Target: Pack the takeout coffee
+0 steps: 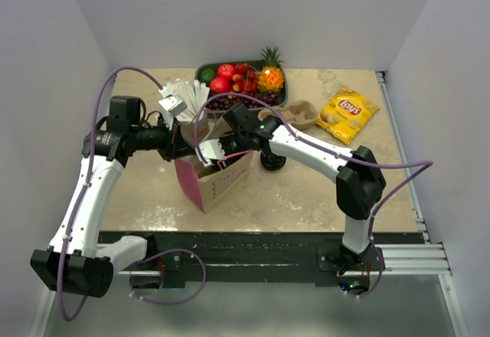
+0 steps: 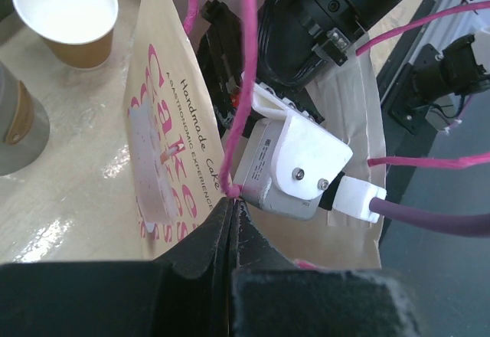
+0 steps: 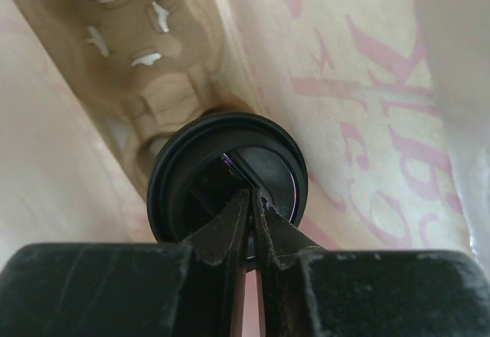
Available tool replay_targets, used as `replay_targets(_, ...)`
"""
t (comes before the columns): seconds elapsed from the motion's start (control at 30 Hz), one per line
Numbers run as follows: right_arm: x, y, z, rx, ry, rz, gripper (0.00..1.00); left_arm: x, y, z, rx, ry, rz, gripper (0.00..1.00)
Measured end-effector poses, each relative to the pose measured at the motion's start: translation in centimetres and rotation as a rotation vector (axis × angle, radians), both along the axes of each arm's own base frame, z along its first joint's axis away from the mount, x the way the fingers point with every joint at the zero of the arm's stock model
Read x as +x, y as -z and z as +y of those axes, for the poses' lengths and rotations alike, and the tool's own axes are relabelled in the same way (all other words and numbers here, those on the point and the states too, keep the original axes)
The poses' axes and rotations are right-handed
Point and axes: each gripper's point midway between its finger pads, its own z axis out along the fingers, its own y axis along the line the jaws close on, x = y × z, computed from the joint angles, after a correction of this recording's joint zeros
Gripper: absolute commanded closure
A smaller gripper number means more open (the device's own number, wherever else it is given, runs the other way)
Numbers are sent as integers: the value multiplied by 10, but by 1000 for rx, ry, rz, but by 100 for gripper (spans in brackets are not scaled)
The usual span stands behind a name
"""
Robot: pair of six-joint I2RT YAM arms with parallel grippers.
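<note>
You're in robot lab cell: white walls (image 1: 253, 15) box in table (image 1: 306, 195), left arm (image 1: 83, 195) and right arm (image 1: 310, 149) bolted by aluminium rail (image 1: 406, 256), frame bottom; staged props: fruit tray (image 1: 286, 88) top centre, chip bag (image 1: 348, 115) upper right.

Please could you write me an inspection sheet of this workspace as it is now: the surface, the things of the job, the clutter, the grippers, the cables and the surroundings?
Surface: beige table, with pale scuff marks.
Job's things: takeout coffee inside the paper bag, black lid up, in a cardboard carrier.
Clutter: fruit, chips bag, lidless cup, black lid, white packets.
Grippers: left gripper shut on the bag's top edge; right gripper inside the bag, jaws nearly together, empty over the coffee's lid.
Cables: purple cables loop off both arms; one crosses above the bag.
Surroundings: plain white walls; nothing else seen.
</note>
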Motion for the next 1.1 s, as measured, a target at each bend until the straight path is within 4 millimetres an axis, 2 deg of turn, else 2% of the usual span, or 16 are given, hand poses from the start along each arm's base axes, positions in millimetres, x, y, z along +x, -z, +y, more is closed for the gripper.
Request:
replay_targets(0.13, 10, 2, 2, -5, 1, -22, 88, 7, 3, 3, 15, -21, -2, 100)
replay_targets(0.37, 11, 0, 3, -3, 9, -25, 87, 9, 3, 5, 23, -29, -10, 100)
replay_targets(0.57, 5, -10, 3, 11, 29, 16, 76, 11, 2, 5, 30, -31, -30, 100)
replay_targets(0.63, 2, -21, 5, 39, 41, 23, 66, 11, 2, 4, 33, -26, -35, 100)
replay_targets(0.73, -5, -52, 8, 109, 59, 30, 59, 13, 3, 4, 40, -30, -43, 100)
replay_targets(0.87, -5, -105, 17, 223, 76, 4, 56, 20, 1, 6, 50, -46, -70, 100)
replay_targets(0.97, -7, -131, 16, 275, 94, -7, 54, 25, -1, 7, 54, -63, -88, 86)
replay_targets(1.0, -8, -136, 15, 285, 100, -6, 54, 26, -2, 7, 53, -67, -95, 75)
replay_targets(1.07, -10, -143, 12, 298, 112, -2, 53, 27, -4, 7, 52, -68, -109, 66)
replay_targets(1.1, -12, -146, 11, 307, 121, 2, 52, 28, -6, 7, 51, -71, -117, 57)
